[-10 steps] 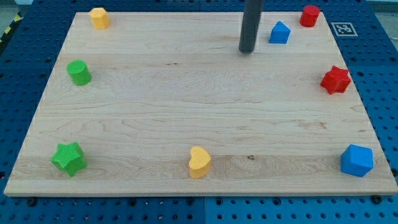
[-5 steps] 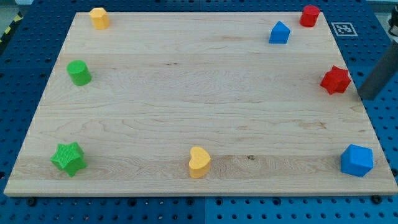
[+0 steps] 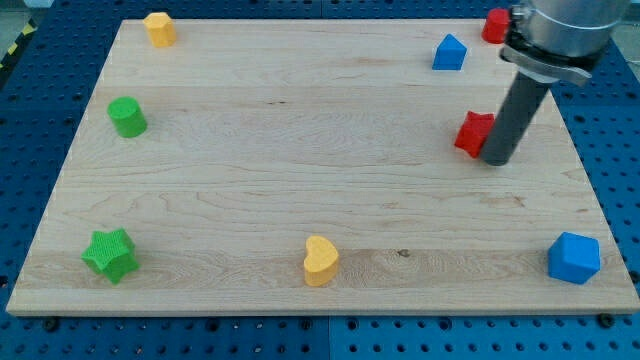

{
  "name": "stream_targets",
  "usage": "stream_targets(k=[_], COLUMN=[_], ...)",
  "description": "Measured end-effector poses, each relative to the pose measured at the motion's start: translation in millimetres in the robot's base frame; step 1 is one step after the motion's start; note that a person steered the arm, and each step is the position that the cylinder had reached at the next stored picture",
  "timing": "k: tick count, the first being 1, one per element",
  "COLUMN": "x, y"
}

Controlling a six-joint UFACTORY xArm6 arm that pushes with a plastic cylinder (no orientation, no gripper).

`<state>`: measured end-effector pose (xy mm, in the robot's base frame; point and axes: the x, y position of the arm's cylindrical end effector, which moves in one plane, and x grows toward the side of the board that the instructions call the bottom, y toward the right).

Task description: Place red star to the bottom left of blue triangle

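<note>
The red star [image 3: 472,133] lies right of the board's middle, below and slightly right of the blue triangle [image 3: 449,52], which sits near the view's top right. My dark rod comes down from the top right, and my tip [image 3: 498,158] touches the star's right side. The rod hides part of the star's right edge.
On the wooden board [image 3: 300,150]: a red block [image 3: 494,24] at top right, partly behind the arm; a blue block [image 3: 574,258] at bottom right; a yellow heart [image 3: 320,261] at bottom centre; a green star [image 3: 109,254] at bottom left; a green cylinder [image 3: 127,117] at left; a yellow block [image 3: 158,28] at top left.
My tip moved from near the blue triangle round to the right of the red star, then pushed the star leftward across the board. The other blocks have not moved.
</note>
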<state>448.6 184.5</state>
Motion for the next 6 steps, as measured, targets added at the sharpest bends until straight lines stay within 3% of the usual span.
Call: stream_targets(k=[2,6], x=[-68,-95], y=[-19,-23])
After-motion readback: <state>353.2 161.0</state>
